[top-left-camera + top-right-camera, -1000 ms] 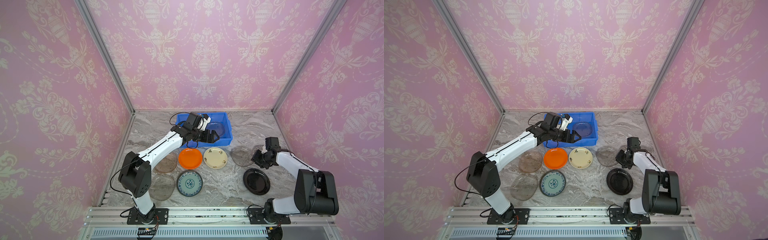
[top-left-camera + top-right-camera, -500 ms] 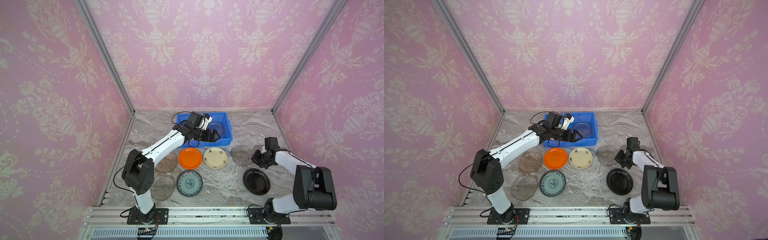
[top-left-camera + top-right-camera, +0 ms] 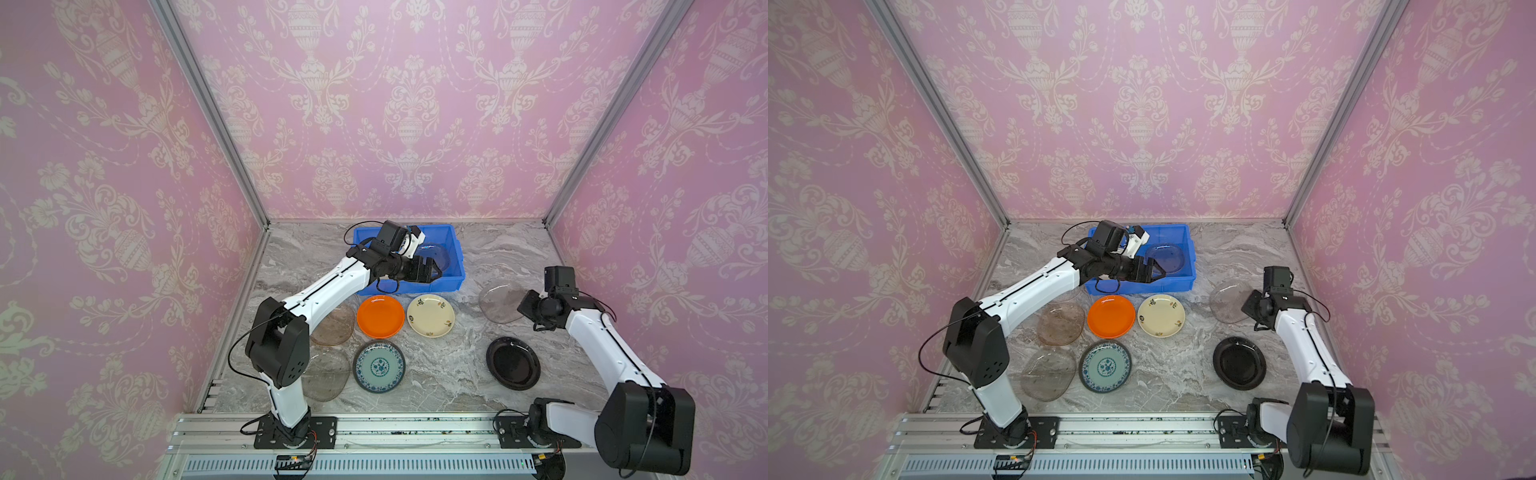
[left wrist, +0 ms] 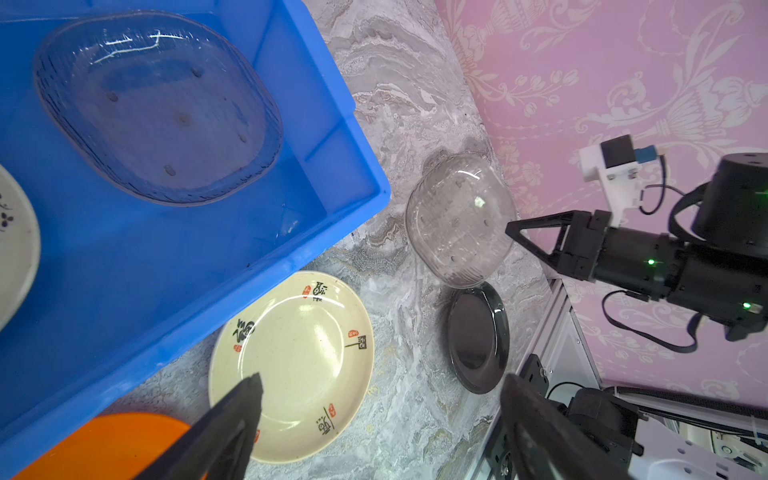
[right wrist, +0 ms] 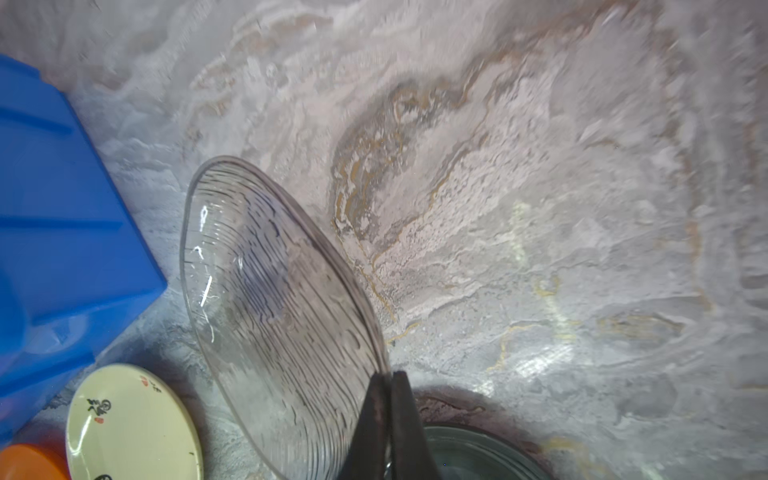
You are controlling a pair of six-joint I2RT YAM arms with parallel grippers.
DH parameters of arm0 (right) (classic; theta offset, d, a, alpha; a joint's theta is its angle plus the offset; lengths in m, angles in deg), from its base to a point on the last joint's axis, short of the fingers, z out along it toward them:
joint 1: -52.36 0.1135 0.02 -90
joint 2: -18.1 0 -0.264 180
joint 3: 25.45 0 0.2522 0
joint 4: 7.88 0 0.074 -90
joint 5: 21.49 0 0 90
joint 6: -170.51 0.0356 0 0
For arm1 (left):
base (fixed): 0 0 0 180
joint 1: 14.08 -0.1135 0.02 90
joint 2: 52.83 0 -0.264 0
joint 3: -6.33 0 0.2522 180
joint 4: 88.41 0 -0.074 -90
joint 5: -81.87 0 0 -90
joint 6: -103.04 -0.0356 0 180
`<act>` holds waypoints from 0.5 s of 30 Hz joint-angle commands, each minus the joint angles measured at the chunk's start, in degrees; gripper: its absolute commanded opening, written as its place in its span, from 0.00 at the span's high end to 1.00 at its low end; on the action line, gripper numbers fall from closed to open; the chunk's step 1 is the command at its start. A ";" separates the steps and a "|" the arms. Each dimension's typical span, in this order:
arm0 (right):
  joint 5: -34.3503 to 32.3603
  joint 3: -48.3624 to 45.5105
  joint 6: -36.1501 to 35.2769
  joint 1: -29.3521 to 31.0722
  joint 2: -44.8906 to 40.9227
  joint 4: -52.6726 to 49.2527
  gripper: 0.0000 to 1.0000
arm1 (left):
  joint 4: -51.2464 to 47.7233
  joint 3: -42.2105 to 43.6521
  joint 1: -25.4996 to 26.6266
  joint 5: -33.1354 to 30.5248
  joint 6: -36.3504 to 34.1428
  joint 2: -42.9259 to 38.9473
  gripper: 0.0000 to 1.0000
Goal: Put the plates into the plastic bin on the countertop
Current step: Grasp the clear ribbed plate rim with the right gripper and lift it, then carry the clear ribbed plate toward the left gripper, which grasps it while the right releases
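Pinching a tilted clear glass plate (image 5: 270,311) by its rim over the counter (image 5: 540,208), the right hand (image 5: 390,376) is closed tight. Farther back, the left hand (image 3: 430,270) gapes wide above the front wall of the blue bin (image 3: 440,286); a second glass plate (image 4: 158,108) lies inside.

Top views: high and far, on the side of the countertop (image 3: 498,253) opposite the plastic bin (image 3: 451,282); both face down toward the bin and frame nearly the same scene.
Left wrist view: close above the bin's front right corner, facing down.
Right wrist view: very close and low, just right of the bin.
Shared by wrist views: bin corner, cream plate (image 4: 291,365), clear glass plate (image 5: 270,311).
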 commanded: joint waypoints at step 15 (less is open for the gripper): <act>13.80 16.53 -1.09 11.64 -2.97 -0.40 1.00 | -1.70 -4.90 -1.47 0.36 -1.42 -0.34 0.08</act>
